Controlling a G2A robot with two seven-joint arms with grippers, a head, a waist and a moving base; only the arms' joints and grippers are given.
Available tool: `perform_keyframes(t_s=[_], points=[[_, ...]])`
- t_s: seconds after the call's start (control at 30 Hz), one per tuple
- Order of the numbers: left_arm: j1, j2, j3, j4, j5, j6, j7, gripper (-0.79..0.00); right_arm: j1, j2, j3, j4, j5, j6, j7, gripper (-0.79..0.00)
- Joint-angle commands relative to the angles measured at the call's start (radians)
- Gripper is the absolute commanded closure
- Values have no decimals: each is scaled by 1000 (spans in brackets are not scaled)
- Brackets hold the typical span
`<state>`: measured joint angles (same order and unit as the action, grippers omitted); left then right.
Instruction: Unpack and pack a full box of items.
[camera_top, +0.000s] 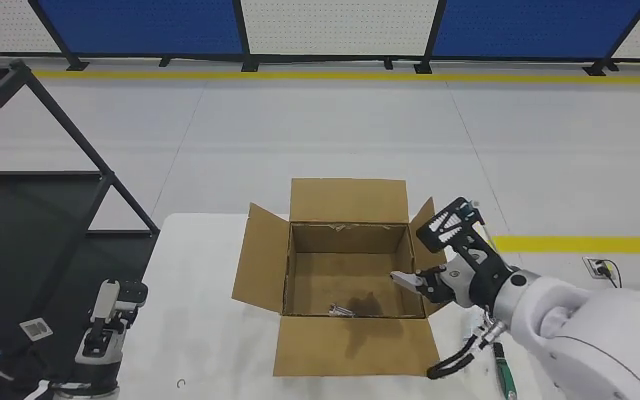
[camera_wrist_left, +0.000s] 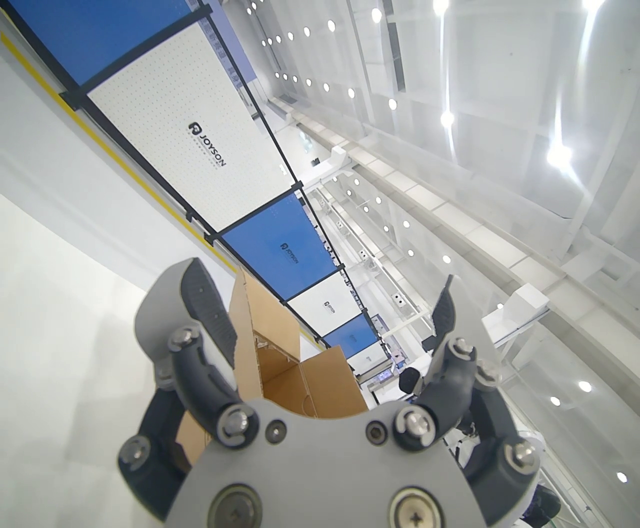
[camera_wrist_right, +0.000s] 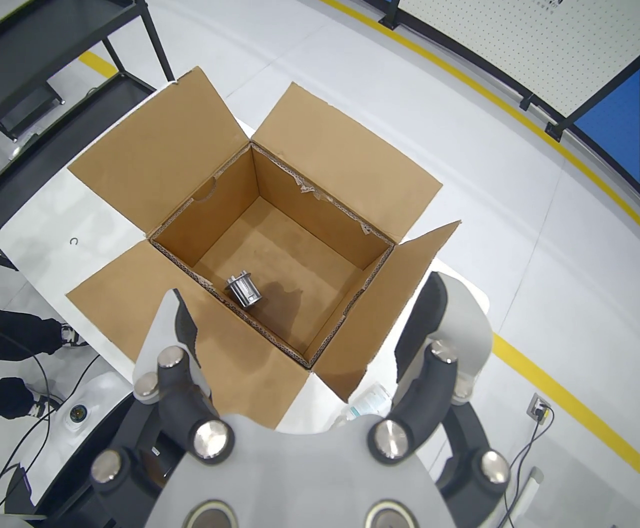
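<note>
Right gripper (camera_wrist_right: 305, 310) hovering over box (camera_wrist_right: 300, 165) edge, fingers (camera_wrist_right: 185, 325) spread (empty) | left gripper (camera_wrist_left: 325, 300) sitting well apart from box, spread too | risk: finger snagging box wall just beside metal part (camera_wrist_right: 243, 291)

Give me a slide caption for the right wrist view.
Open right gripper over the open box, one metal part lying on its floor.

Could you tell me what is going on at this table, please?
The robot is working on an open cardboard box on the white table. Its right gripper hangs open by the box's right edge, holding nothing. One small metal part lies on the box floor. The left gripper is open and empty too, off to the side of the box.
</note>
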<state>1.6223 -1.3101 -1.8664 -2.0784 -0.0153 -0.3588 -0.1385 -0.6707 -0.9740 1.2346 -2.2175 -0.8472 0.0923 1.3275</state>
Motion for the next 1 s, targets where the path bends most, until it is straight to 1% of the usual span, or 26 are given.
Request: perform_keyframes(t_s=[0.0,0.07,0.17,0.27,0.37,0.47,0.53,0.97], points=[[0,0,0,0,0,0,0,-785,105,-14,-85,49,-29,49,41,-785],[0,0,0,0,0,0,0,-785,210,-33,-180,113,-69,97,80,-785],[0,0,0,0,0,0,0,-785,366,-74,-334,221,-103,154,127,-785],[0,0,0,0,0,0,0,-785,505,-127,-470,343,-80,202,147,-785],[0,0,0,0,0,0,0,-785,608,-187,-595,469,-40,236,139,-785],[0,0,0,0,0,0,0,-785,685,-247,-704,590,-50,267,133,-785],[0,0,0,0,0,0,0,-785,711,-275,-737,632,-13,259,127,-785],[0,0,0,0,0,0,0,-785,705,-276,-742,639,-13,252,125,-785]])
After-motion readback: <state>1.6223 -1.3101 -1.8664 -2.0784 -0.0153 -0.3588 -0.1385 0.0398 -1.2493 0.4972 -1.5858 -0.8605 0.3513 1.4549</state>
